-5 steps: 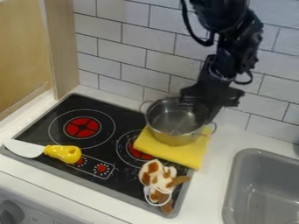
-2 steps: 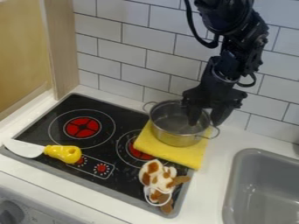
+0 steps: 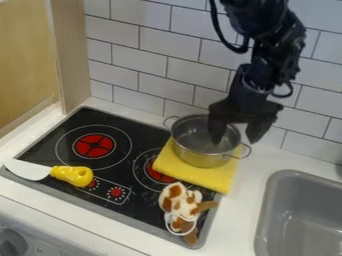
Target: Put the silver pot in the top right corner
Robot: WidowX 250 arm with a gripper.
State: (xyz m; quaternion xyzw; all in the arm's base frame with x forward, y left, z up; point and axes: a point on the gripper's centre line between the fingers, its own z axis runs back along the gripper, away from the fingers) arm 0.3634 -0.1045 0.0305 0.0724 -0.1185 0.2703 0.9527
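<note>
Two fingers of the claw (image 3: 234, 142), now open wider, straddle the silver pot (image 3: 198, 156), settled on yellow cloth (image 3: 200, 175).

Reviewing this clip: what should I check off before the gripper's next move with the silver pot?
1. Silver pot upright: ok.
2. Pot supported from below: ok, on the yellow cloth.
3. Gripper at the pot: ok, at its right side.
4. Gripper closed on the pot: not ok, fingers apart.
5. Knife away from the pot: ok, at the stove's left.
6. Pot's underside clean: cannot tell, hidden.
</note>
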